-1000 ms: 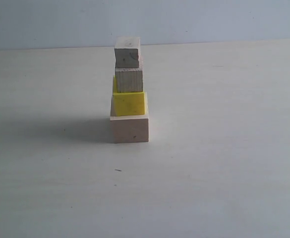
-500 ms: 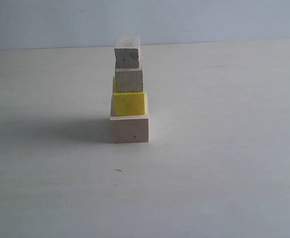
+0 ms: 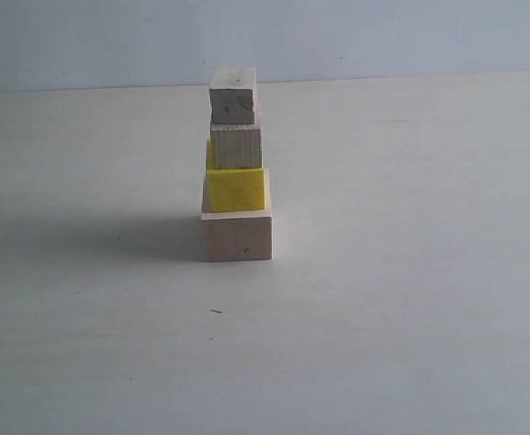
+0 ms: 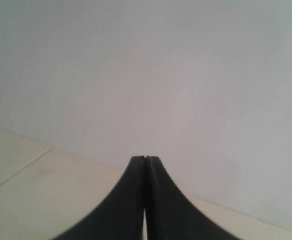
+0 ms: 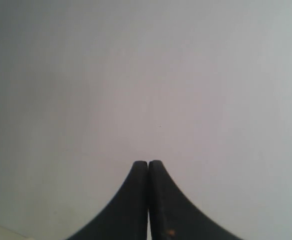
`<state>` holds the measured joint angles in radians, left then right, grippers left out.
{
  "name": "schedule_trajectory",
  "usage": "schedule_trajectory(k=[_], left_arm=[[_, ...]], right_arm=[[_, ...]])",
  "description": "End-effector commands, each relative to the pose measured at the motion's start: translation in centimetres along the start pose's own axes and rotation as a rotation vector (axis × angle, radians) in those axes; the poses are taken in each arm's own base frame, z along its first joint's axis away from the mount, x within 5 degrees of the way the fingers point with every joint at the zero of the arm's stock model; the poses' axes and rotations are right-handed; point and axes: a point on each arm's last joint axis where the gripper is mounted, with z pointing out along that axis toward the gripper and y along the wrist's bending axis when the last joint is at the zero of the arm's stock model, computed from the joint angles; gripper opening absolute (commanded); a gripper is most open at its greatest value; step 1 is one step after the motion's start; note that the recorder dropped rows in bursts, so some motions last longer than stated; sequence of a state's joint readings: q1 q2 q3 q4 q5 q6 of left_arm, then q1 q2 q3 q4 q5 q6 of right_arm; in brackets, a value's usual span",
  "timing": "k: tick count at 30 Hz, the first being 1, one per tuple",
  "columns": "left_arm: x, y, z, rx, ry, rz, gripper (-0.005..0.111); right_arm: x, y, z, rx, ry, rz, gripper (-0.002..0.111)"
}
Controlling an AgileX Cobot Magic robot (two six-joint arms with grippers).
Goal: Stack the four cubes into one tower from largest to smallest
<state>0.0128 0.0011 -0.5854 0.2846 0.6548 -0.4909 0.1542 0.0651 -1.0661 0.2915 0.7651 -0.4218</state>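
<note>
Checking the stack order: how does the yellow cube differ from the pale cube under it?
The yellow cube is bright yellow, the large pale cube bare wood. The yellow cube is smaller and sits on the large pale cube, which rests on the table. Both stand level.

The left hand point(image 4: 146, 158) is closed, its two black fingers point(image 4: 128, 200) pressed flat against each other along their inner edges, so that only a hairline seam runs between them up to the blunt tips. The right hand point(image 5: 148, 162) stands the same way: its dark fingers point(image 5: 128, 205) meet tip to tip and flare apart only on their outer sides toward the base. One of them carries a small orange speck low down. Each hand is closed on itself alone.
</note>
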Motion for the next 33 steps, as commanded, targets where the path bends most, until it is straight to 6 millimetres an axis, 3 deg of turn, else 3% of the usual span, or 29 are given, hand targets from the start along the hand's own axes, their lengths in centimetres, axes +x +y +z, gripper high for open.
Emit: schedule_trajectory(k=[1,9,14,17,22,33], left_arm=[[3.8,-0.3,2.1,0.045,0.078,-0.114,0.0],[12.0,0.7,5.3,0.097,0.152,-0.276,0.0],[14.8,1.4,5.7,0.072,0.225,-0.19,0.0],[15.4,1.6,5.6,0.064,0.269,-0.135,0.0],[16.1,1.7,5.4,0.087,0.335,0.127,0.0],[16.1,1.6,5.4,0.116,0.342,0.144,0.0]], right_arm=[[0.0,0.1,0.0,0.001,-0.002,0.008,0.0],[0.0,0.1,0.0,-0.003,-0.004,0.012,0.0],[0.0,0.1,0.0,-0.003,-0.004,0.012,0.0],[0.0,0.1,0.0,-0.003,-0.004,0.012,0.0],[0.0,0.1,0.0,-0.003,-0.004,0.012,0.0],[0.0,0.1,0.0,-0.003,-0.004,0.012,0.0]])
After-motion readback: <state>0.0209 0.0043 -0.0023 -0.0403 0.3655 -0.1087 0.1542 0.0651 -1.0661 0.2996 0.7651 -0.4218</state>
